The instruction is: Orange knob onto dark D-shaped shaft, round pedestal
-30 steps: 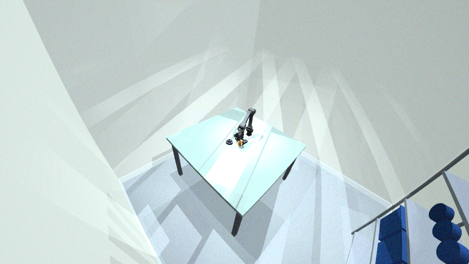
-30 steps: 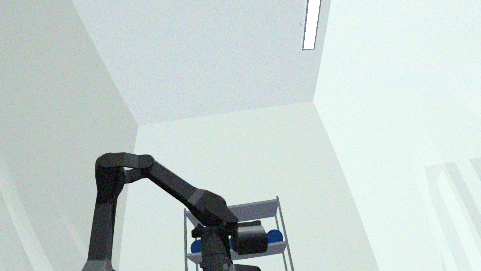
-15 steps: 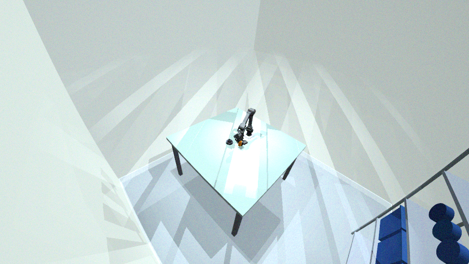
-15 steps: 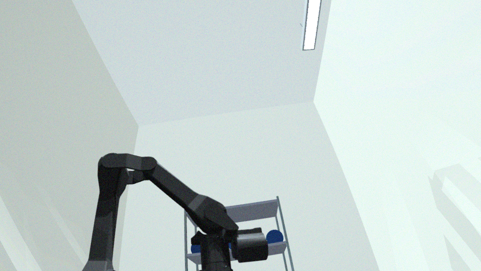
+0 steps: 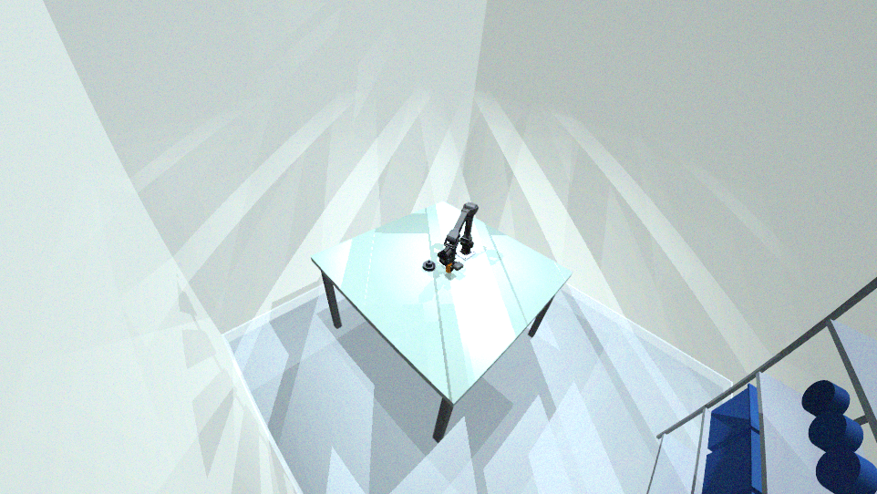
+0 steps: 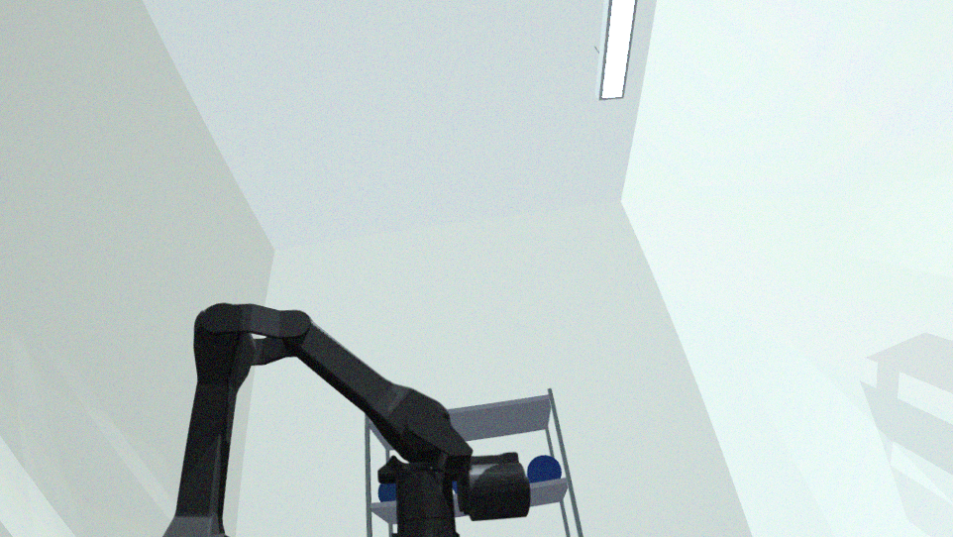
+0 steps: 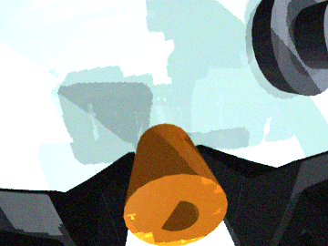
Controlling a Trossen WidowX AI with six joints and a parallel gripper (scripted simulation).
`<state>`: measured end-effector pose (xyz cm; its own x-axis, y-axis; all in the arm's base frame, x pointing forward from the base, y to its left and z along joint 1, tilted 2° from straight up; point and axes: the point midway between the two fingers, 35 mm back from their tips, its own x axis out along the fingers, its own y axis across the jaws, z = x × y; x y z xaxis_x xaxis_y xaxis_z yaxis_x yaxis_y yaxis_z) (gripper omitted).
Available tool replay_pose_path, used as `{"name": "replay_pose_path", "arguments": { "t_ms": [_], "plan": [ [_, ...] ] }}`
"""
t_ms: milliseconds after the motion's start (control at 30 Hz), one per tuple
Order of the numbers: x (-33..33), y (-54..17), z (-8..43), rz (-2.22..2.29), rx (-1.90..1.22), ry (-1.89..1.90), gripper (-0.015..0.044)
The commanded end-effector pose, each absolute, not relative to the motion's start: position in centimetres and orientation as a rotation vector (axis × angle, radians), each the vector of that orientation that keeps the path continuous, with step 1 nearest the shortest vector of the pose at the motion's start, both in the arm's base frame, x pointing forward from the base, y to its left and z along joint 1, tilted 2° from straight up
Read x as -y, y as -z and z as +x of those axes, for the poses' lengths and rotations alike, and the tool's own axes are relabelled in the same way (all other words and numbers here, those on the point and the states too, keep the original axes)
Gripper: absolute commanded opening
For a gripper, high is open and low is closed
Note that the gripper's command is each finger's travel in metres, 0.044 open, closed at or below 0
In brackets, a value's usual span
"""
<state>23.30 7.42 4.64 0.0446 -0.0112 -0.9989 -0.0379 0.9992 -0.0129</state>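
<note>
The orange knob [image 7: 159, 196] [image 5: 448, 268] stands upright between the fingers. Its top face, with a dark D-shaped hole, shows in the wrist view. My gripper [image 7: 166, 155] is shut on the knob, with one dark finger against each side. The dark round pedestal [image 7: 282, 50] [image 5: 428, 265] is at the upper right of the wrist view, apart from the knob. In the top view it stands just left of the gripper. The shaft's tip is cut off by the wrist view's edge. Knob, fingertips and pedestal are out of sight in the exterior view.
The pale green table [image 5: 398, 313] carries the arm and pedestal. The arm's base is behind the knob in the top view. A shelf rack with blue bins [image 5: 730, 441] and blue cylinders [image 5: 834, 432] stands well away from the table.
</note>
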Motion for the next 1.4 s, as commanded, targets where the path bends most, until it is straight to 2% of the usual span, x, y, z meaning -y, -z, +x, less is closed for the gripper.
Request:
{"name": "replay_pose_path", "arguments": {
  "t_ms": [0,767,1367],
  "plan": [
    [-7.7,-6.5,24.0,-0.04,-1.508,-0.027,0.0],
    [-8.2,-18.0,23.1,-0.039,-1.508,-0.027,0.0],
    [-5.8,-17.2,25.6,-0.034,-1.498,-0.022,0.0]
  ]
}}
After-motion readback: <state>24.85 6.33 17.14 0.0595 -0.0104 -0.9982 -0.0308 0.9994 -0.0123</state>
